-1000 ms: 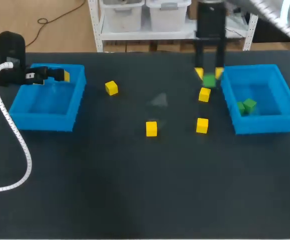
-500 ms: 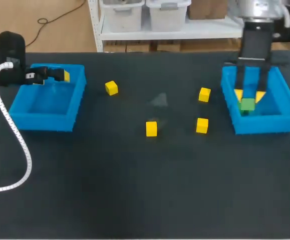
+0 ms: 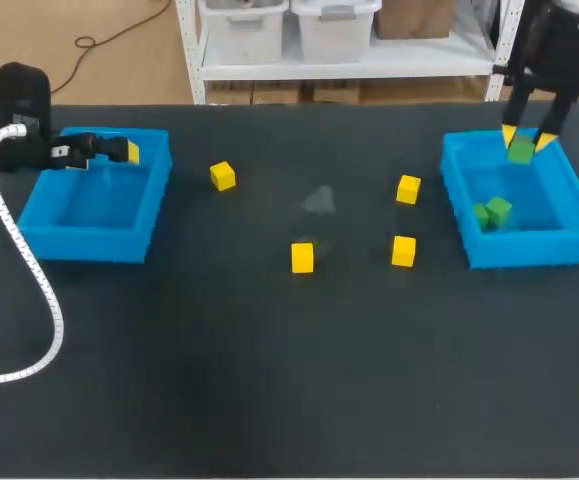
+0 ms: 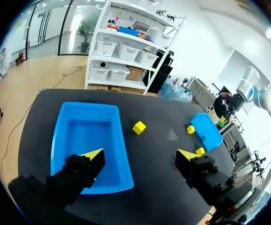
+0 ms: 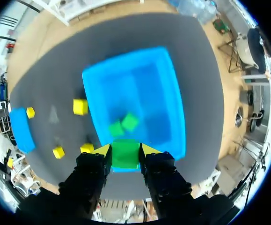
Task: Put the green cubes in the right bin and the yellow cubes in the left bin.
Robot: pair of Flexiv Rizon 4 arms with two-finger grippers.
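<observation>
1. Right gripper (image 5: 125, 151) clamps a green cube (image 5: 125, 155) over the 12 o'clock rim of the right bin (image 3: 456, 192); two green cubes (image 3: 490, 212) lie inside.
2. Left gripper (image 4: 140, 157) gapes wide over the left bin (image 4: 86, 133).
3. Four yellow cubes (image 3: 303, 257) lie between the bins.

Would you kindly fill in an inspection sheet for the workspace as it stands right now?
Surface: dark table, with a faint pale mark near the middle.
Job's things: two green cubes in the right bin; four yellow cubes loose on the table; no cubes seen in the left bin.
Clutter: nothing seen.
Grippers: right gripper shut on a green cube by the right bin's far rim; left gripper open, holding nothing.
Cables: white hose across the table's left part.
Surroundings: nothing seen reaching in.
</observation>
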